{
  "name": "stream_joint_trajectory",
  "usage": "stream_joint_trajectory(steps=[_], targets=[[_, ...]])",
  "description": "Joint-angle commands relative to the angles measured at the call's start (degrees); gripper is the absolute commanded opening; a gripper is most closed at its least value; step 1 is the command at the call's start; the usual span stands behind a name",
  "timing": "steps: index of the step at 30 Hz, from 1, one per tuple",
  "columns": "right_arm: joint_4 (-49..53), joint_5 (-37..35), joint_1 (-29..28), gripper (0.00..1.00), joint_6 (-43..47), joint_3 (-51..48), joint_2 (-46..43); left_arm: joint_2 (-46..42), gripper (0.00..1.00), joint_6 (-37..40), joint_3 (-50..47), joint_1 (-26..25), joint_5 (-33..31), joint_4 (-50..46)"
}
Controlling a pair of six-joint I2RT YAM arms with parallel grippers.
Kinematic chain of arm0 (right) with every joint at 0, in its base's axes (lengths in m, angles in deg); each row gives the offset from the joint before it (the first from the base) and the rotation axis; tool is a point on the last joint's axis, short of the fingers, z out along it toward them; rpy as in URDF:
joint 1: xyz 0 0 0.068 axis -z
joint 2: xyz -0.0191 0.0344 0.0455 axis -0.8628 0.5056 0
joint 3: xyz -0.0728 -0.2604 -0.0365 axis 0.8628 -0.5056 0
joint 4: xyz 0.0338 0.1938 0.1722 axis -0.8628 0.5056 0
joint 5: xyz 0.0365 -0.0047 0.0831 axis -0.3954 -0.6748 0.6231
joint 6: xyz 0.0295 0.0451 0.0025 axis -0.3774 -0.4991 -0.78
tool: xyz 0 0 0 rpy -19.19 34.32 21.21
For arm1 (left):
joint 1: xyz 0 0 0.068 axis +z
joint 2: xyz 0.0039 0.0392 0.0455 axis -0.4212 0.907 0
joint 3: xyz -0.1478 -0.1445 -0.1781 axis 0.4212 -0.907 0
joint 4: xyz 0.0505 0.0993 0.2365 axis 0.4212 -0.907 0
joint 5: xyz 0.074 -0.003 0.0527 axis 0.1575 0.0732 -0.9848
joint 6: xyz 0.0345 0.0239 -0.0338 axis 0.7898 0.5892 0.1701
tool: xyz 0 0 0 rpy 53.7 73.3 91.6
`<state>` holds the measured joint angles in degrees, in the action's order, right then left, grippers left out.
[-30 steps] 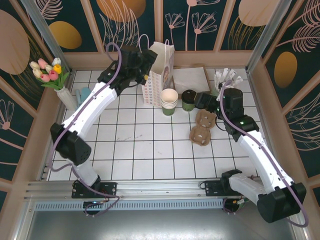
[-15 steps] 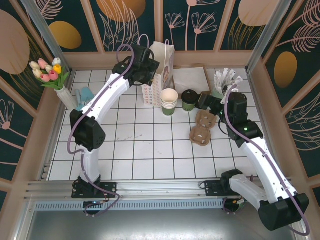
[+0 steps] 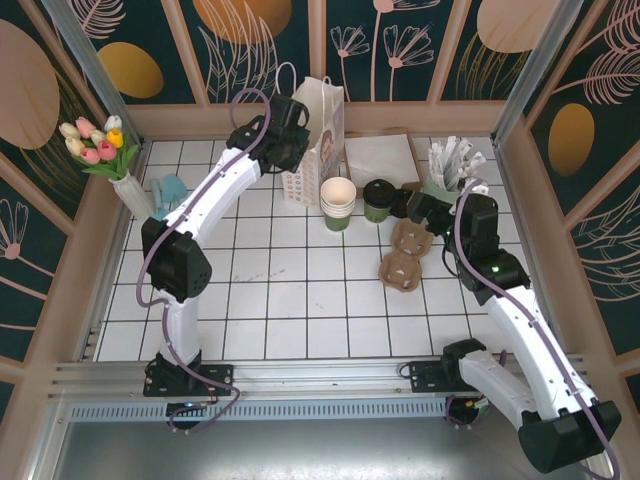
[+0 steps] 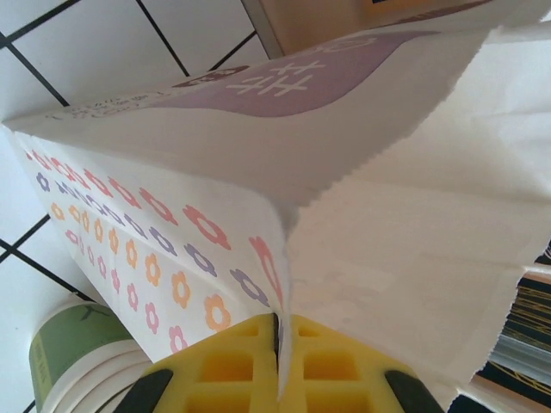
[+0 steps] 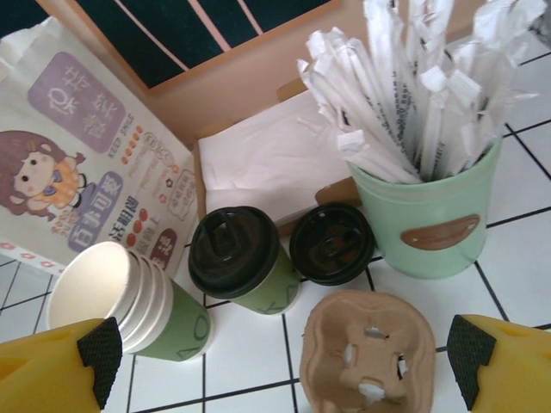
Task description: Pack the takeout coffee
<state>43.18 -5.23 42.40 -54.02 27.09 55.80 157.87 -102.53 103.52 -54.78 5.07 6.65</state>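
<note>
The takeout coffee [image 3: 378, 198] is a dark green cup with a black lid, standing upright behind the middle of the table. In the right wrist view the takeout coffee [image 5: 244, 261] stands ahead of my right gripper [image 5: 284, 354], whose yellow fingers [image 5: 52, 366] are spread wide with nothing between them. That right gripper [image 3: 414, 206] hovers just right of the cup. My left gripper [image 3: 292, 138] is at the top of the white paper bag [image 3: 322, 140]. Its yellow pads [image 4: 232, 370] are shut on the bag's rim [image 4: 413, 241].
A stack of open green cups [image 3: 338, 204] stands left of the coffee. A loose black lid [image 5: 331, 243] and a mint cup of white sticks [image 5: 426, 215] lie to its right. Cardboard carriers [image 3: 405, 252] sit in front, napkins [image 3: 380, 155] behind, a flower vase [image 3: 128, 185] far left.
My left gripper has gone from open to shut, pinching the bag's rim. My right arm has edged a little to the right, its jaws still wide open.
</note>
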Motion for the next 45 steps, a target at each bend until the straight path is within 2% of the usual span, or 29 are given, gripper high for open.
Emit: stream_joint_trajectory(steps=[1, 4, 8, 10, 12, 15, 21, 27, 33, 38, 43, 45], targets=[[-0.4, -3.1, 0.1, 0.99, 1.0, -1.9, -2.1, -3.6, 0.00, 1.5, -2.3, 0.7, -3.3, 2.6], [-0.4, -0.2, 1.3, 0.99, 2.9, -3.0, -2.2, -5.5, 0.00, 2.3, -4.7, 1.0, -5.0, 3.5], [-2.7, 0.6, 2.2, 0.99, 0.3, -5.6, -3.1, -8.2, 0.00, 3.2, -8.6, 1.5, -4.6, 5.3], [-3.4, -2.8, 2.4, 0.99, -3.9, -6.5, -3.5, -9.7, 0.00, 3.6, -10.8, 1.6, -4.4, 5.7], [-4.7, 0.9, 3.4, 0.99, -2.6, -6.8, -3.7, -11.6, 0.00, 4.0, -13.4, 1.8, -4.4, 6.3], [-4.2, 2.0, 4.0, 0.99, -4.8, -6.6, -3.8, -14.6, 0.00, 4.8, -17.1, 2.1, -5.2, 6.7], [-1.7, 0.5, 5.4, 0.99, -5.0, -5.7, -3.0, -21.3, 0.00, 6.3, -23.3, 2.3, -5.1, 6.7], [-0.6, 6.5, 6.5, 0.99, -2.8, -4.3, -1.7, -28.2, 0.00, 10.6, -27.7, 2.3, -3.9, 1.4], [2.8, 8.2, 6.5, 0.99, -0.9, -2.4, 0.7, -38.3, 0.00, 14.5, -35.7, 2.4, -4.7, -4.6], [4.4, 11.9, 6.6, 0.99, 2.0, -1.6, 2.2, -45.5, 0.00, 18.8, -40.6, 2.5, -2.1, -12.1], [8.9, 17.7, 6.9, 0.99, 2.4, -1.4, 6.9, -50.4, 0.00, 24.3, -44.8, 2.5, 6.3, -15.2], [10.1, 22.4, 6.9, 0.99, 2.6, -2.3, 8.5, -51.6, 0.00, 26.7, -46.3, 2.5, 9.4, -15.0]])
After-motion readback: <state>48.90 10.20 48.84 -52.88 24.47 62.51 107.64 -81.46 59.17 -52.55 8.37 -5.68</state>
